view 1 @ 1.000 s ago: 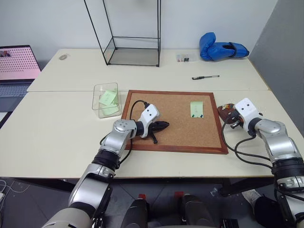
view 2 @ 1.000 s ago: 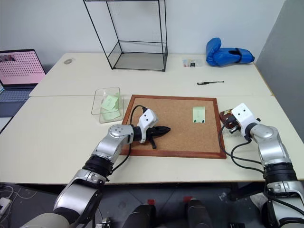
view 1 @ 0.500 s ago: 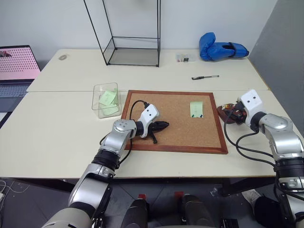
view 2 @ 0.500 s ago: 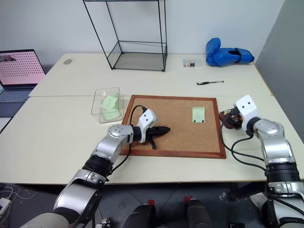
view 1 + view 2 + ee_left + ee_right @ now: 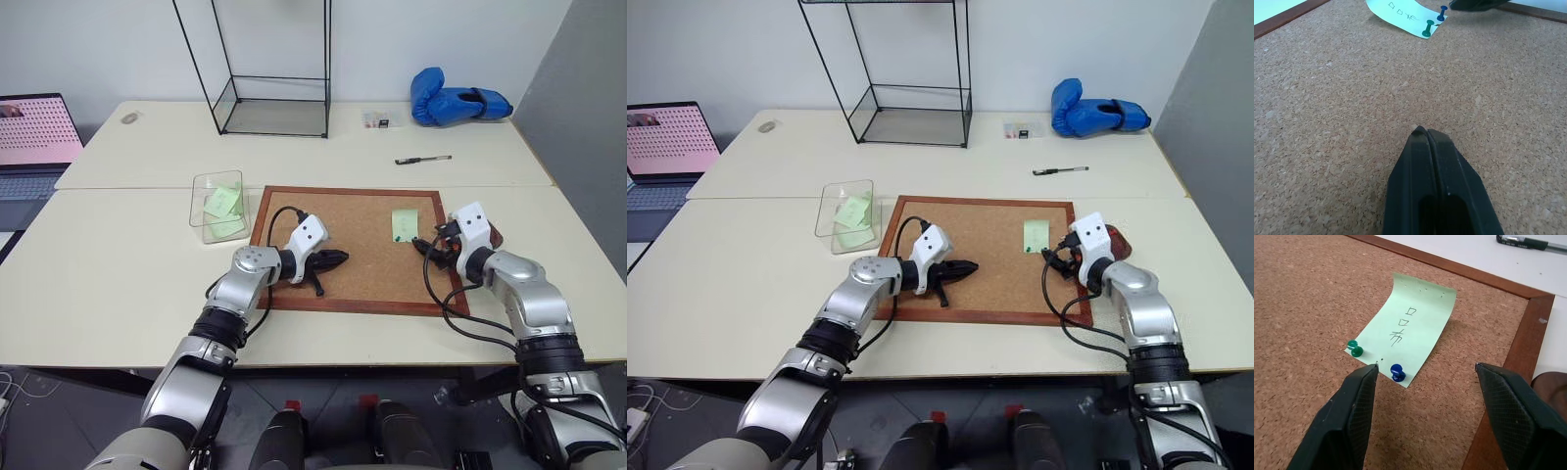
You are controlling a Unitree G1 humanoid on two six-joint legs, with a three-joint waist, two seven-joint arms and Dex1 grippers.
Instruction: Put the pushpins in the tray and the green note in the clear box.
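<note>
The green note lies on the cork board near its right edge, with writing on it. A green pushpin and a blue pushpin pin its near end. My right gripper is open just short of the note, one finger on each side of the blue pin, touching nothing. The tray, a small reddish-brown dish, sits just off the board's right edge behind that hand. The clear box stands left of the board with green paper inside. My left gripper rests shut on the board, holding nothing.
A tall black-framed glass case stands at the back of the table. A blue boxing glove, a pen and a small clear case lie at the back right. A laptop sits at the far left.
My right gripper has swung left from over the tray to the board's right edge by the note, and its fingers have spread wider. The left arm has not moved.
</note>
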